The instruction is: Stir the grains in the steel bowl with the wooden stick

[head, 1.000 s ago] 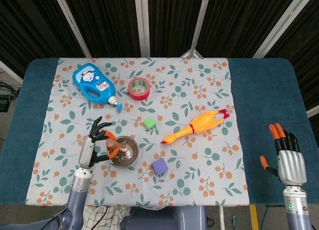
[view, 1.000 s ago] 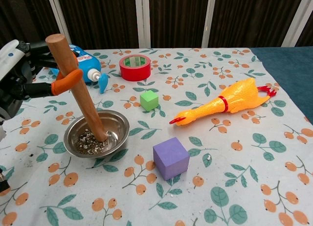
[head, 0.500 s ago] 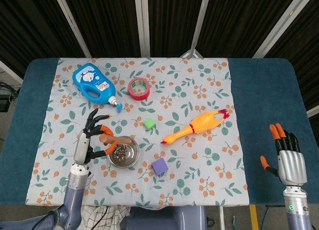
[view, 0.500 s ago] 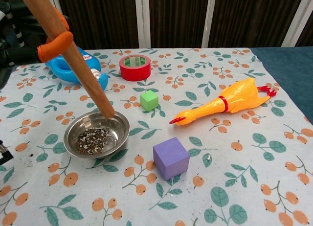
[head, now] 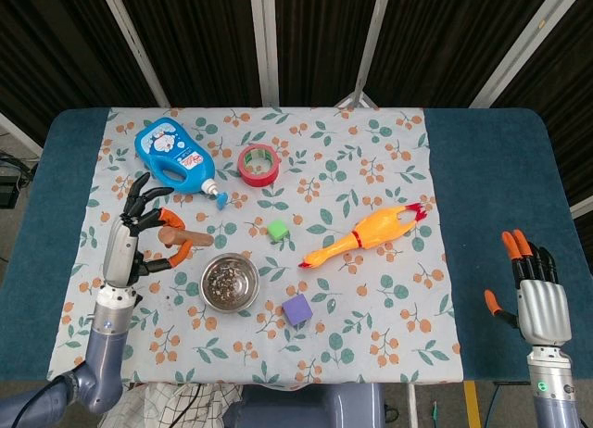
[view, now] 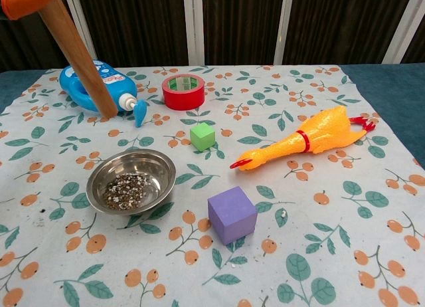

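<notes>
Wooden stick (view: 78, 54), plain round brown dowel, tilted, held by left robot hand (head: 139, 238)

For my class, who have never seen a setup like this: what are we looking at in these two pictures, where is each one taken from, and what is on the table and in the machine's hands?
This is a two-armed robot with human-like hands, steered remotely by a person. The head view looks down from above; the chest view looks across the table from lower down.

On a floral cloth lie a round steel bowl of grains, a blue detergent bottle, a red tape roll, a small green cube, a purple cube and a yellow rubber chicken.

The left hand holds a wooden stick, lifted clear of the bowl and off to its left. The right hand is empty, fingers apart, over the bare blue table edge.
</notes>
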Robot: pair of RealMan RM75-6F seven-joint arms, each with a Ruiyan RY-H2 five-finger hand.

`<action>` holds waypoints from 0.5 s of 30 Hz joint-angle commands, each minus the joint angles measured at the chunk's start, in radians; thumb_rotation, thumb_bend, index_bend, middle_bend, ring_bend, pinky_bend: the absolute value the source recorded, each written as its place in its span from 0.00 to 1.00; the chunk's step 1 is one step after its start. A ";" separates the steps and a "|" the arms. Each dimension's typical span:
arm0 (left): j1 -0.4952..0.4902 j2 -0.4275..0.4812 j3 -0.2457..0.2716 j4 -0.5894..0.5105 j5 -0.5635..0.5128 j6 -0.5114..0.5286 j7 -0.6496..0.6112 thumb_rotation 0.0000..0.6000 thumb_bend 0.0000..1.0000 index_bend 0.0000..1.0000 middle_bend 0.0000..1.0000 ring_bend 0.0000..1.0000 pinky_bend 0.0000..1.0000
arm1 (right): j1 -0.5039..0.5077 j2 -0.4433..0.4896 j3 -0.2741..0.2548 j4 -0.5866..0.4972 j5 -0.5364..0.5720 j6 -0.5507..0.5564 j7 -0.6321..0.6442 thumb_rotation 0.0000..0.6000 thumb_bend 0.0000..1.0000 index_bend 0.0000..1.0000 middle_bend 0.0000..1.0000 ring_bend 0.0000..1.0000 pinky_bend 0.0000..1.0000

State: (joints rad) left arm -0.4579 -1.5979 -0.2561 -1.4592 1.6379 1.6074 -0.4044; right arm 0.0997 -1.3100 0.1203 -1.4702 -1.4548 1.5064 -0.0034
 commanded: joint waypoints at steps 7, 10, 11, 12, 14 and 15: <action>0.037 0.150 0.018 0.076 -0.061 -0.066 0.040 1.00 0.82 0.65 0.79 0.24 0.00 | -0.001 0.000 -0.001 -0.003 0.002 -0.002 -0.003 1.00 0.35 0.00 0.00 0.00 0.00; 0.049 0.188 0.031 0.122 -0.076 -0.085 0.050 1.00 0.82 0.65 0.79 0.25 0.00 | -0.001 0.001 0.000 -0.003 0.003 -0.002 -0.003 1.00 0.35 0.00 0.00 0.00 0.00; 0.053 0.199 0.036 0.140 -0.079 -0.090 0.050 1.00 0.82 0.65 0.79 0.25 0.00 | -0.001 0.000 0.000 -0.004 0.004 -0.003 -0.002 1.00 0.35 0.00 0.00 0.00 0.00; 0.057 0.208 0.043 0.164 -0.078 -0.095 0.054 1.00 0.82 0.65 0.79 0.25 0.00 | -0.001 0.000 -0.001 -0.004 0.004 -0.003 -0.003 1.00 0.35 0.00 0.00 0.00 0.00; 0.060 0.217 0.053 0.205 -0.073 -0.096 0.067 1.00 0.82 0.65 0.79 0.25 0.00 | 0.000 0.000 -0.001 -0.005 0.003 -0.003 -0.005 1.00 0.35 0.00 0.00 0.00 0.00; 0.062 0.219 0.062 0.233 -0.069 -0.099 0.079 1.00 0.82 0.65 0.79 0.25 0.00 | 0.000 0.000 -0.001 -0.005 0.002 -0.003 -0.006 1.00 0.35 0.00 0.00 0.00 0.00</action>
State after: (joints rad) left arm -0.4038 -1.3920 -0.2116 -1.2698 1.5665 1.5171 -0.3451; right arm 0.0995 -1.3101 0.1191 -1.4754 -1.4523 1.5033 -0.0095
